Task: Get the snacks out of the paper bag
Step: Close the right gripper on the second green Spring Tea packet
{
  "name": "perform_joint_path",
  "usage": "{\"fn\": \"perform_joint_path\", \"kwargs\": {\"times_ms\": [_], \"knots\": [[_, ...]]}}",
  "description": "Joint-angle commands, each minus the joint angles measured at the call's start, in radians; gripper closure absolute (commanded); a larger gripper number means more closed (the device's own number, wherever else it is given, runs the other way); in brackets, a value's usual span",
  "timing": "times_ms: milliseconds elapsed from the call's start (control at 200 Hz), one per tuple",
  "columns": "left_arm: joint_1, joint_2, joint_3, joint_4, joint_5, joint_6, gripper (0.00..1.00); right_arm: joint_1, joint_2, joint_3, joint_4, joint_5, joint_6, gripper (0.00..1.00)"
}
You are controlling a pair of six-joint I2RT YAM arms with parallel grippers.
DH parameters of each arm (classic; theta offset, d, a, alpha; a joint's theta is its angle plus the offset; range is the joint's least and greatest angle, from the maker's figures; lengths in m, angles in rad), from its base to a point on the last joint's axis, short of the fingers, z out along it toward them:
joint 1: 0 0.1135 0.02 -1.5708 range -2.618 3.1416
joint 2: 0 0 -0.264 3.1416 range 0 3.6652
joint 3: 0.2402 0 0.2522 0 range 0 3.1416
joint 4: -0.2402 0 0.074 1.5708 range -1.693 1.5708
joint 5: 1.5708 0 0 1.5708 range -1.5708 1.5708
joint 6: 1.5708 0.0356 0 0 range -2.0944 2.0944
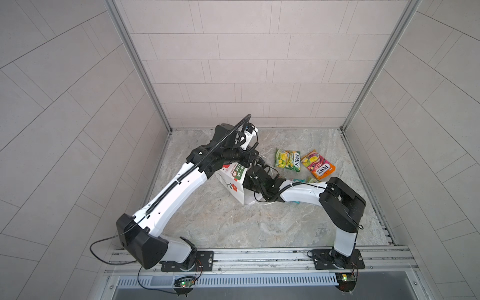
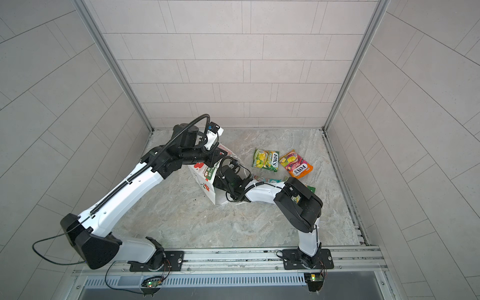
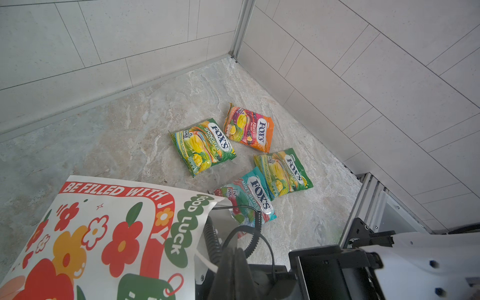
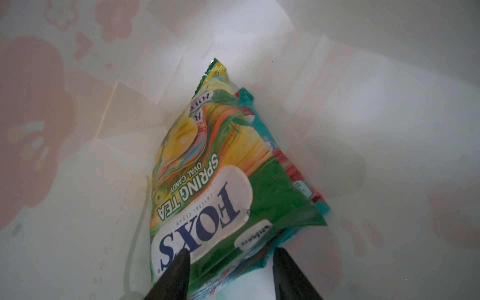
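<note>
Paper bag (image 1: 233, 187): 1, white, flower-printed, tilted on the marble table (image 3: 124, 130).

Left gripper (image 2: 215, 159): placed at the bag's rim, fingers closed together; whether paper is pinched cannot be told.

Right gripper (image 4: 231, 250): found inside the bag, fingers held apart, astride the near end of 1 green-yellow pouch (image 4: 207, 168), which is laid on 1 teal-red pouch (image 4: 298, 181).

Outside, near the bag, 4 snacks are laid flat:
- 1 green Spring Tea pouch (image 3: 202, 146)
- 1 orange-pink pouch (image 3: 249, 128)
- 1 further green pouch (image 3: 284, 171)
- 1 teal mint pouch (image 3: 246, 200)

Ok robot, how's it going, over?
Left gripper shut on paper bag. Right gripper open inside, straddling green-yellow pouch; teal pouch beneath. Four pouches out. Nothing blocking.
</note>
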Motion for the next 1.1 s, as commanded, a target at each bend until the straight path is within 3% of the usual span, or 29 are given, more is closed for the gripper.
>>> {"fn": "perform_joint_path", "kwargs": {"times_ms": [0, 245, 600, 901, 1096], "knots": [[0.002, -0.021, -0.002, 0.034, 0.025, -0.006, 1.0, 0.002, 0.028, 0.034, 0.017, 0.0, 0.043, 0.49], [0.002, -0.02, -0.002, 0.034, 0.031, -0.006, 1.0, -0.002, 0.047, 0.067, 0.027, -0.009, 0.05, 0.54], [0.001, -0.018, -0.003, 0.035, 0.035, -0.006, 1.0, -0.007, 0.055, 0.064, 0.057, -0.02, 0.057, 0.68], [0.002, -0.015, -0.002, 0.035, 0.051, -0.009, 1.0, -0.012, 0.103, 0.103, 0.073, -0.012, 0.082, 0.62], [0.002, -0.014, -0.001, 0.029, 0.05, -0.003, 1.0, -0.024, 0.144, 0.091, 0.229, -0.026, 0.109, 0.62]]}}
